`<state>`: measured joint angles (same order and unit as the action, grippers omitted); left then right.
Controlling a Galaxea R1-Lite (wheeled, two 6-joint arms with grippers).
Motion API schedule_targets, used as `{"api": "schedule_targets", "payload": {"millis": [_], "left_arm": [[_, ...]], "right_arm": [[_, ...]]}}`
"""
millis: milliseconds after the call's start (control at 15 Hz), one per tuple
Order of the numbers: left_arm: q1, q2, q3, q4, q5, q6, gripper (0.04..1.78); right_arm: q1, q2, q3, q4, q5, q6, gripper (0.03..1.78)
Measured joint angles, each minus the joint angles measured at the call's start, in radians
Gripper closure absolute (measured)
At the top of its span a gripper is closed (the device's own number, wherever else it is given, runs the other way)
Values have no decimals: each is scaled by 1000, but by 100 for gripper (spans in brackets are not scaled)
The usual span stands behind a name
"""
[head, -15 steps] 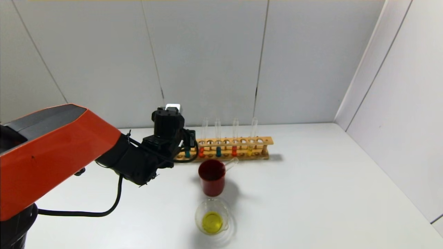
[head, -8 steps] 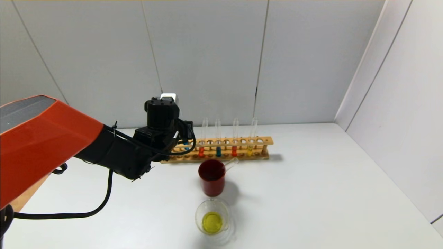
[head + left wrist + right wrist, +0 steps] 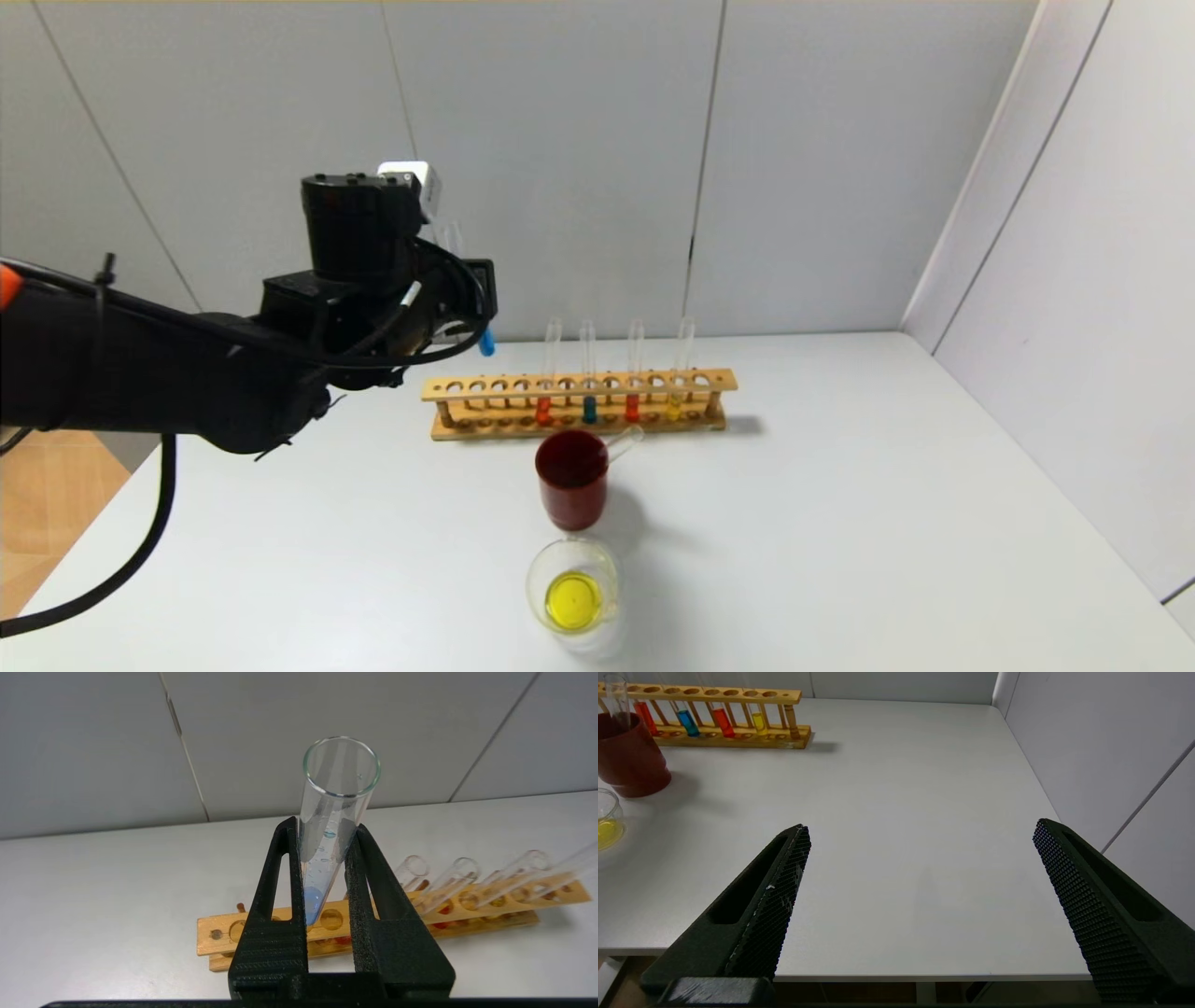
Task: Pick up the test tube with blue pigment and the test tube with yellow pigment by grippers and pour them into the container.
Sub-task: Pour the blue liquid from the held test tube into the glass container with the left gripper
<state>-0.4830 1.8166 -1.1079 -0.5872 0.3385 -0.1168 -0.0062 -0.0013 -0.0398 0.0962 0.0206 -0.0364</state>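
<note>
My left gripper (image 3: 470, 297) is shut on the test tube with blue pigment (image 3: 485, 343) and holds it upright in the air, above the left end of the wooden rack (image 3: 719, 380). In the left wrist view the tube (image 3: 337, 793) sits between the black fingers (image 3: 286, 868) of this gripper (image 3: 322, 828), with blue liquid at its bottom. The container (image 3: 571, 586), a glass dish, holds yellow liquid at the front of the table. A tube with yellow liquid (image 3: 675, 403) stands in the rack. My right gripper (image 3: 920, 828) is open and empty over the table's near right part.
A dark red cup (image 3: 571, 478) stands between rack and dish, with an empty clear tube (image 3: 624, 442) leaning in it. The rack also holds a second blue tube (image 3: 589, 408) and two orange-red tubes (image 3: 632, 405). A wall borders the table on the right.
My left gripper has risen and moved left, lifting the blue tube out of the rack's left end. Nothing else moved.
</note>
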Motion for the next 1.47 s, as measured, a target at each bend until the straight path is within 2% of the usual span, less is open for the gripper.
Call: {"api": "schedule_targets", "payload": {"millis": [200,400,933,1133,1467], "left_arm": [[-51,-122,13,108,11,23,152],[-143,-239,73,201,51,25,152],[-375,-472,349,223,261,46,152],[-412,-523,434,216,291,45,152],[-428,-547,529,220,284,67,152]], "right_arm": [[0,0,0,0,0,0,7],[0,0,0,0,0,0,7],[0,0,0,0,0,0,7],[0,0,0,0,0,0,7],[0,0,0,0,0,0,7]]}}
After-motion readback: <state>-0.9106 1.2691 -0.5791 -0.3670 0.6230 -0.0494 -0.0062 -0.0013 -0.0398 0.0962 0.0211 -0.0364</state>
